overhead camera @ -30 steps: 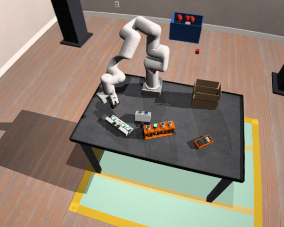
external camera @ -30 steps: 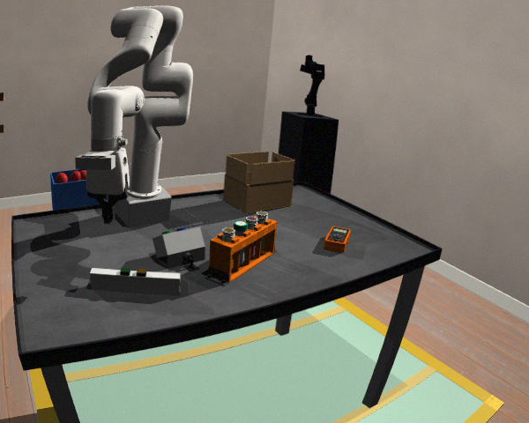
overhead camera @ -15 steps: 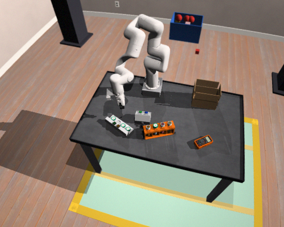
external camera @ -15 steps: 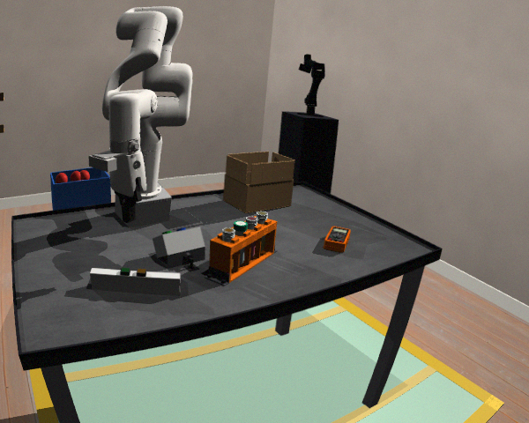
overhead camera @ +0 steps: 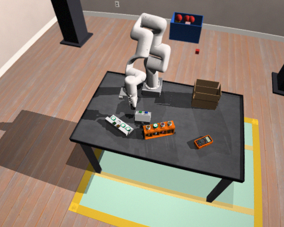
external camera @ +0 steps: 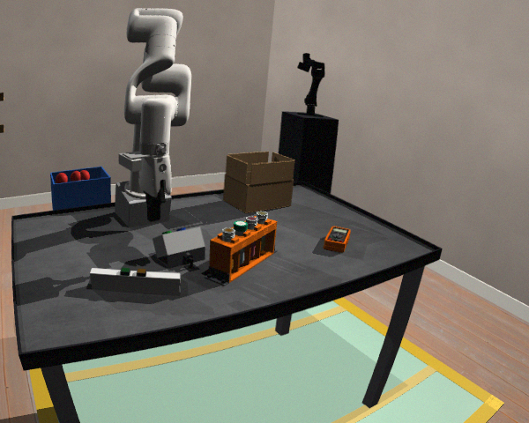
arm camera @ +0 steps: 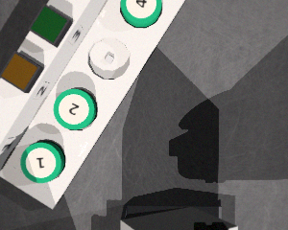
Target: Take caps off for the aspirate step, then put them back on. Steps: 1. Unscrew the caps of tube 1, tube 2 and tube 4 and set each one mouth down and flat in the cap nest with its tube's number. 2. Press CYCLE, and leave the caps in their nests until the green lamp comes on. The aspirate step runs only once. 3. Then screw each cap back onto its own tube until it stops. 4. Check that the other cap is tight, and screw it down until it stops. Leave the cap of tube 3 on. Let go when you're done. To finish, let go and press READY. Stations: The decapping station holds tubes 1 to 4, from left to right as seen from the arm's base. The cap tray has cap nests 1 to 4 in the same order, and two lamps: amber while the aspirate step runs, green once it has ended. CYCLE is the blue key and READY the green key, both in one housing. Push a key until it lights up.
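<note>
My gripper (overhead camera: pixel 133 106) is shut and empty. It hangs above the table just behind the grey key housing (overhead camera: pixel 142 116), which carries the green key (overhead camera: pixel 140 112) and the blue key (overhead camera: pixel 146 112). The gripper also shows in the exterior view (external camera: pixel 158 210). The white cap tray (overhead camera: pixel 119 125) holds green-rimmed caps lying flat in nest 1 (arm camera: pixel 42 161), nest 2 (arm camera: pixel 75 108) and nest 4 (arm camera: pixel 140 7). Nest 3 (arm camera: pixel 108 58) is empty. The tray's green lamp (arm camera: pixel 50 23) and amber lamp (arm camera: pixel 20 71) look dark. The orange tube rack (overhead camera: pixel 158 129) has one green cap (overhead camera: pixel 155 126) on, and the other three tubes stand open.
A stack of cardboard boxes (overhead camera: pixel 206 93) stands at the table's back right. An orange multimeter (overhead camera: pixel 203 141) lies near the front right. The arm's base (overhead camera: pixel 151 88) is at the back edge. A blue bin (overhead camera: pixel 185 27) stands on the floor behind.
</note>
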